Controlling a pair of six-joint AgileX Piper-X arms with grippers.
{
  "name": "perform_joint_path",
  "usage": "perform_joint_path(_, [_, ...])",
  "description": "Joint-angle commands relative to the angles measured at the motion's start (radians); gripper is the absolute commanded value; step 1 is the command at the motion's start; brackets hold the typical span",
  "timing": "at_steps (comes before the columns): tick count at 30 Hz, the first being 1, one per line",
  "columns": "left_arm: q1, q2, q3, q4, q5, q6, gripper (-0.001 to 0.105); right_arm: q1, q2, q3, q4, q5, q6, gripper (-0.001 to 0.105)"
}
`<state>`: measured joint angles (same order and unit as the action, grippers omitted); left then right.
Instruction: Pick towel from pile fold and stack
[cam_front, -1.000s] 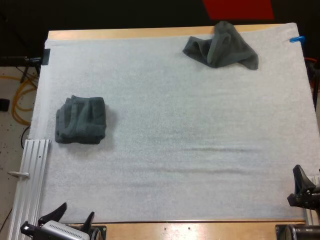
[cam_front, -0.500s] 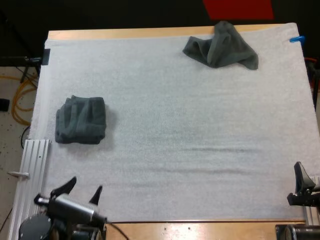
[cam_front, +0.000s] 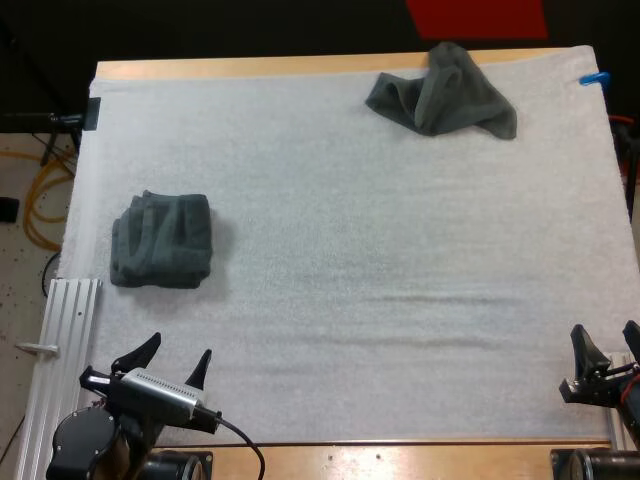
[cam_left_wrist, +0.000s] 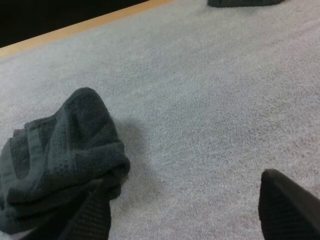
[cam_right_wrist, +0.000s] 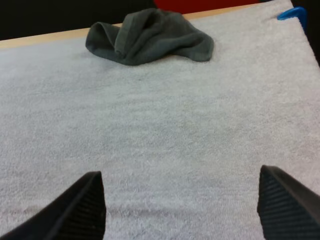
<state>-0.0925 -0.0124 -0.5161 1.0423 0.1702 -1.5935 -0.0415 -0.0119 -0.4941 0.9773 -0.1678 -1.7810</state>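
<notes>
White mat (cam_front: 350, 250) holds one folded towel (cam_front: 161, 240) at left, crumpled towel (cam_front: 440, 90) at far edge not yet picked; left gripper (cam_front: 178, 350) and right gripper (cam_front: 605, 335) both gape empty.

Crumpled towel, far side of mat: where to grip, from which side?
On the crumpled towel, probably the raised hump, from above with the right gripper, jaws across the ridge. It stands proud; the near edges lie flat on the mat.
</notes>
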Motion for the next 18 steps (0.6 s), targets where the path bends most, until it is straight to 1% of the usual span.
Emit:
perform_joint_path(1, [0.003,-0.14,-0.005,-0.014,0.0,-0.003,0.06,0.0,-0.039,-0.004,-0.001,-0.009,-0.009,0.063])
perform_joint_path(18, [0.003,-0.14,-0.005,-0.014,0.0,-0.003,0.06,0.0,-0.039,-0.004,-0.001,0.012,0.033,0.063])
